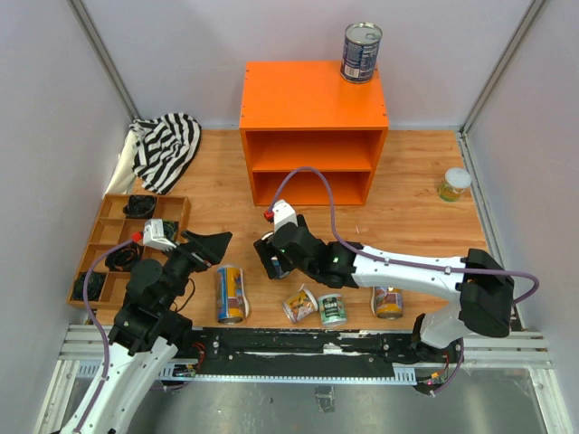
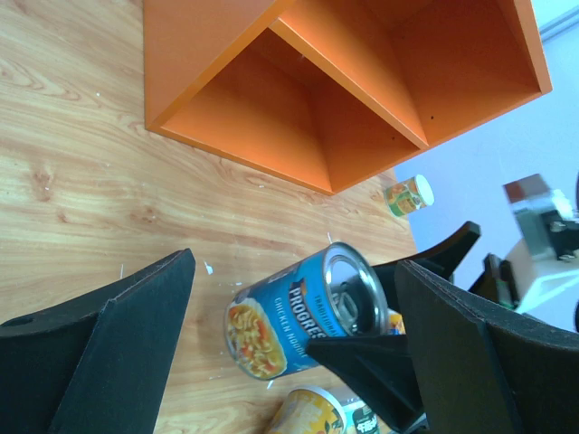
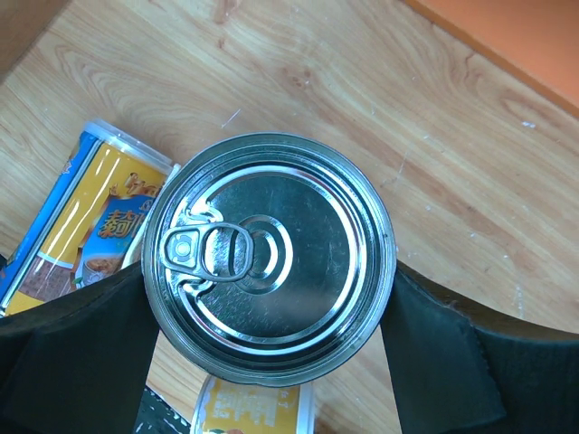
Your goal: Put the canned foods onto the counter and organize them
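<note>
One tin [image 1: 362, 52] already atop orange bench [image 1: 312, 95]. Clamped between right end effector [image 1: 272, 257] fingers: wide blue tin [image 3: 271, 258]. Left end effector [image 1: 212, 245] gaping, empty. Five loose tins [image 1: 231, 294] around them, yet to place.

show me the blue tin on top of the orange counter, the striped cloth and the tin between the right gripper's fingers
upright blue-labelled metal tin [image 1: 360, 60], top view, its label
black-and-white striped fabric cloth [image 1: 167, 145], top view, its middle
silver-lidded round metal tin [image 3: 269, 258], right wrist view, centre of its lid

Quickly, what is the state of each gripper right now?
Left gripper: open, holding nothing.
Right gripper: closed on the blue soup can.
</note>
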Motion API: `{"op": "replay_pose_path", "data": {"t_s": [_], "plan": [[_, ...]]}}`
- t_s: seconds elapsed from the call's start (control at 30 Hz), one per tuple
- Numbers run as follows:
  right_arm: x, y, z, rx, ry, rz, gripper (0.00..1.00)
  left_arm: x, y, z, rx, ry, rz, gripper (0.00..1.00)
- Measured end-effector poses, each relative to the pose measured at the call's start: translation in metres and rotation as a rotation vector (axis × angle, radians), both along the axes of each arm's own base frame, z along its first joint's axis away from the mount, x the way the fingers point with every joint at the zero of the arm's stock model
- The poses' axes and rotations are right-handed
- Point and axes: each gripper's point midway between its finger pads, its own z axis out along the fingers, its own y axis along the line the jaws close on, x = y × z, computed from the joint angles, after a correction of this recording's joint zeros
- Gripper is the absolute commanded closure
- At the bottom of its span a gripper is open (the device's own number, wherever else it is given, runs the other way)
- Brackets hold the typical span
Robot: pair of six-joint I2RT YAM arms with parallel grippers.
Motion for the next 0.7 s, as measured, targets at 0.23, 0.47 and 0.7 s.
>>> {"op": "replay_pose_path", "data": {"t_s": [0.23,0.47,0.7], "plan": [[0.003,-0.016,0.047,0.057,-0.095,-0.005,0.99,0.001,-0.001,-0.008,0.003,0.015,0.0,0.03],[0.006,-0.036,0.094,0.082,-0.236,-0.013,0.99,0.002,-0.001,-0.014,0.005,0.027,0.001,0.03],[-0.005,-0.035,0.103,0.0,-0.344,0.048,0.99,0.004,-0.002,-0.016,0.007,0.033,0.001,0.03]]}}
